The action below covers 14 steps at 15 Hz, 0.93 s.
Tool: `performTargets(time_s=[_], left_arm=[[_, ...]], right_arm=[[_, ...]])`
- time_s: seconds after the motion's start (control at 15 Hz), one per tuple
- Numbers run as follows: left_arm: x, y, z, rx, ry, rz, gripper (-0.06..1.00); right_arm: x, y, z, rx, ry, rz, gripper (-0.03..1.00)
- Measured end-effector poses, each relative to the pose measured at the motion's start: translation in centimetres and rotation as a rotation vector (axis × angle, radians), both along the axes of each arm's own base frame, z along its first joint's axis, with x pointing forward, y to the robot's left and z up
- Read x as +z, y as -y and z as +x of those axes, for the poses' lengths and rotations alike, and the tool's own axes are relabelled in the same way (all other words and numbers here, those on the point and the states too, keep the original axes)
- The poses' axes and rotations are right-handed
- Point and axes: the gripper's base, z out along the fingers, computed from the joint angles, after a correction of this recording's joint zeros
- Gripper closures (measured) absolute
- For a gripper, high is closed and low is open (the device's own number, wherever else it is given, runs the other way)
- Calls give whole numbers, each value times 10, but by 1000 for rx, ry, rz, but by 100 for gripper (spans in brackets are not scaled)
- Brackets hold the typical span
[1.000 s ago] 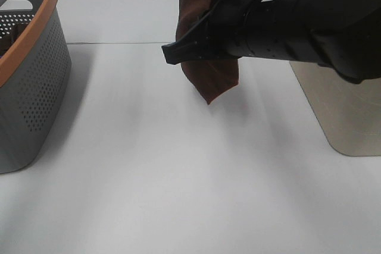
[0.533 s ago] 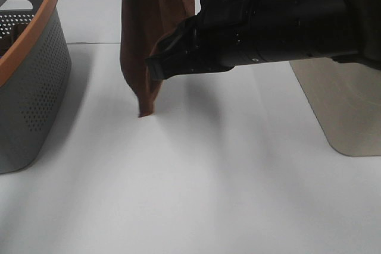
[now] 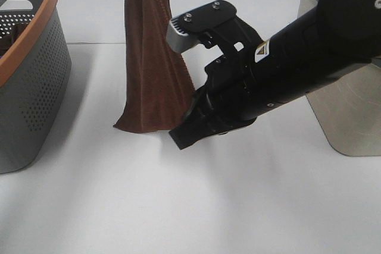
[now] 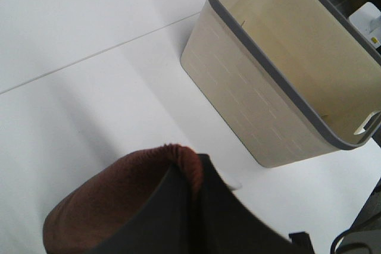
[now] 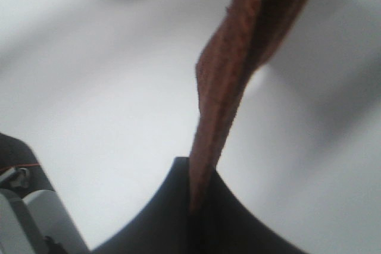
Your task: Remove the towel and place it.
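towel (image 3: 149, 69) hangs stretched beside beige basket (image 3: 351, 117), hem above table (image 3: 178, 206). left gripper (image 4: 193, 185) clamped on its upper end, right gripper (image 5: 196, 197) pinching its lower edge.

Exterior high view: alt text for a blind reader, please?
A reddish-brown towel hangs from above, its lower edge above a white table. A black robot arm reaches in from the right; a grey basket stands left, a beige basket right.

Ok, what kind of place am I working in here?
Probably a lab bench staged for laundry sorting: a plain white table, a perforated grey basket with an orange rim, a beige basket, and a brown towel held up between them.
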Motion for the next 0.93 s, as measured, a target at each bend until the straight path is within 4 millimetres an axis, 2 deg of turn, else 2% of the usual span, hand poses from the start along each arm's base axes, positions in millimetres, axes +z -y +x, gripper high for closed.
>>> performTargets(time_s=[0.2, 0.4, 0.47, 0.6, 0.73, 0.8, 0.93], left_arm=[[-1, -2, 2, 20, 10, 30, 94], [-4, -10, 7, 128, 1, 72, 94], [-6, -15, 10, 216, -24, 92, 94], [-7, -19, 12, 258, -27, 110, 94], [-11, -18, 17, 271, -28, 101, 94], [-14, -16, 23, 290, -17, 79, 94], [-25, -12, 39, 320, 8, 44, 94]], right_arm=[[6, 21, 12, -214, 106, -136, 97], [38, 34, 34, -381, 325, -225, 97], [65, 34, 48, -409, 490, -240, 97], [92, 26, 65, -424, 609, -256, 97], [105, 23, 85, -451, 659, -245, 97], [110, 28, 98, -486, 668, -237, 97], [114, 51, 129, -538, 685, -181, 97]])
